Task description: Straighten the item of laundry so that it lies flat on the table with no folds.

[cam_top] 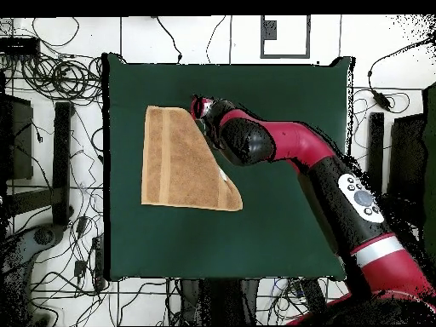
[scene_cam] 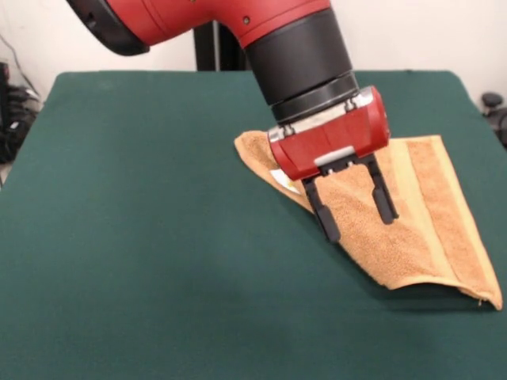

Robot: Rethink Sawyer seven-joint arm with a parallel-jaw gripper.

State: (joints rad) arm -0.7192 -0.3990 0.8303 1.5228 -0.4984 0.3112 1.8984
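Where the arm (scene_cam: pixel 238 32) drops in from the upper left of the front view, the claw (scene_cam: pixel 356 212) hangs tilted over the towel (scene_cam: pixel 420 222), right of centre frame. Its two black fingers (scene_cam: pixel 323 210) are spread apart with towel showing in the gap between them; nothing is pinched. The tips sit well above the cloth, not touching it. Red claw housing (scene_cam: pixel 333 134) and black wrist cuff (scene_cam: pixel 297 51) cover the towel's upper-left part.

Towel: tan-orange terry, folded on a diagonal so it reads as a rough triangle. In the front view it lies in the right half of the frame, one corner near centre just left of the claw housing, the long folded edge running down to the lower right, where a corner lifts slightly and throws a shadow. A paler woven band (scene_cam: pixel 418 206) runs along the right side. A bit of white, possibly a label, peeks out just below the housing, at the left edge of the towel.

Overhead view: towel (cam_top: pixel 174 166) sits in the left half of the green tabletop (cam_top: pixel 281 213), straight edge to frame left, diagonal edge facing right, point toward lower centre. The arm (cam_top: pixel 289 145) enters from the lower right and ends at the towel's upper-right edge; the claw itself is too small there to read.

Tabletop (scene_cam: pixel 142 237) around the towel is dark green cloth.
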